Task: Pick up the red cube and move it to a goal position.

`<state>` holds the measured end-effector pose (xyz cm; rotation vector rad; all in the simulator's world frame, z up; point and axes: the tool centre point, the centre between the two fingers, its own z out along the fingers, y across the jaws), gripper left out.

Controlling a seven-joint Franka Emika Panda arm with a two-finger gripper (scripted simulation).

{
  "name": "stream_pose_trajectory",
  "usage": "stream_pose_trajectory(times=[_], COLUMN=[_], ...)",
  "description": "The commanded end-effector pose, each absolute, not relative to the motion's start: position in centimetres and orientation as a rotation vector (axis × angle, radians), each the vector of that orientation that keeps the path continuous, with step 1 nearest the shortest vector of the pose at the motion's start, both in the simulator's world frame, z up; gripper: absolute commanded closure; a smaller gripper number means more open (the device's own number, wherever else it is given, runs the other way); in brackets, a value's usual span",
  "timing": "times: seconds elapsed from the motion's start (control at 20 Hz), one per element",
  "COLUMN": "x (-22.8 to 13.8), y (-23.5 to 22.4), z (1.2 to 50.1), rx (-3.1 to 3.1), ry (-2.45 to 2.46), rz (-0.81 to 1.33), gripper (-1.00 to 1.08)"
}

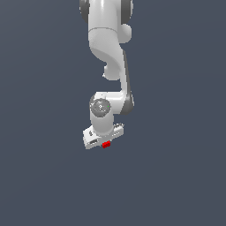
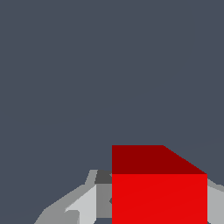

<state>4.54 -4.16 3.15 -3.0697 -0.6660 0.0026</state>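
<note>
The red cube point(image 1: 106, 145) is a tiny bright red block sitting right under the white gripper point(image 1: 105, 142) at the end of the arm, near the middle of the exterior view. In the wrist view the red cube point(image 2: 159, 192) fills the space between the grey fingers point(image 2: 87, 203), which press against its two sides. The gripper is shut on the cube. The fingertips themselves are hidden by the hand in the exterior view, and whether the cube rests on the surface or is lifted cannot be told.
A plain dark blue-grey surface point(image 1: 176, 176) fills both views. The white arm point(image 1: 108, 48) reaches down from the top of the exterior view. No other object and no goal marker shows.
</note>
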Motion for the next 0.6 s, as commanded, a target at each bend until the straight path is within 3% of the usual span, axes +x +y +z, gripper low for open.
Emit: stream_pose_trajectory(times=[0.0, 0.55], x=[4.2, 1.1], y=[-3.8, -1.2], z=[4.1, 11.6], rx=[-3.070, -3.071], ry=[-0.667, -0.666], rz=[0.000, 0.001], gripper=[1.08, 1.08])
